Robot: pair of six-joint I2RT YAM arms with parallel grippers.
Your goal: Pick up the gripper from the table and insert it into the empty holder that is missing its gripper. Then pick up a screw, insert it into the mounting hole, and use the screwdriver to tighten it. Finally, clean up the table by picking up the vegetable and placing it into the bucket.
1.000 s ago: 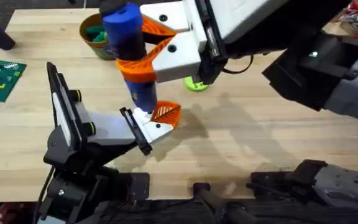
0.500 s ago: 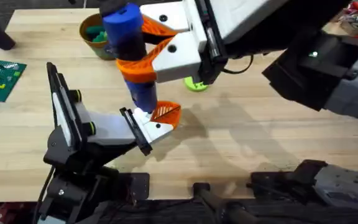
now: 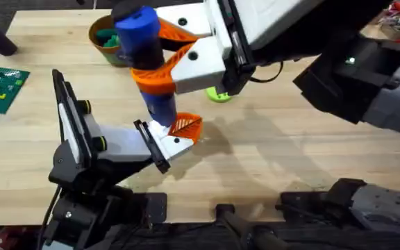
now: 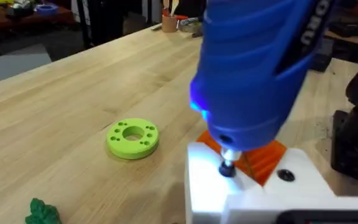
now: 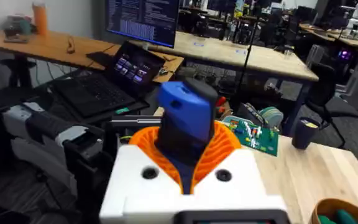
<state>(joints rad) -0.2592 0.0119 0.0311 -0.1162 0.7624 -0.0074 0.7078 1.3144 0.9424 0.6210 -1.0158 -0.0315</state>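
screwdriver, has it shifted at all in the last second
No. In the overhead view the screwdriver keeps its place against the bucket and lime-green disc, its tip at the gripper on the holder.

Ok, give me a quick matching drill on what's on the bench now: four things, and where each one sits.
Things:
1. screwdriver
2. gripper
3. lime-green disc
4. bucket

Places:
A. lying flat on bare table
B. at the table's far edge, green items inside
C. mounted at the holder's end plate
D. clamped upright in the right hand, tip down on the white block

Pairs: 1-D, 2-C, 3-A, 4-B
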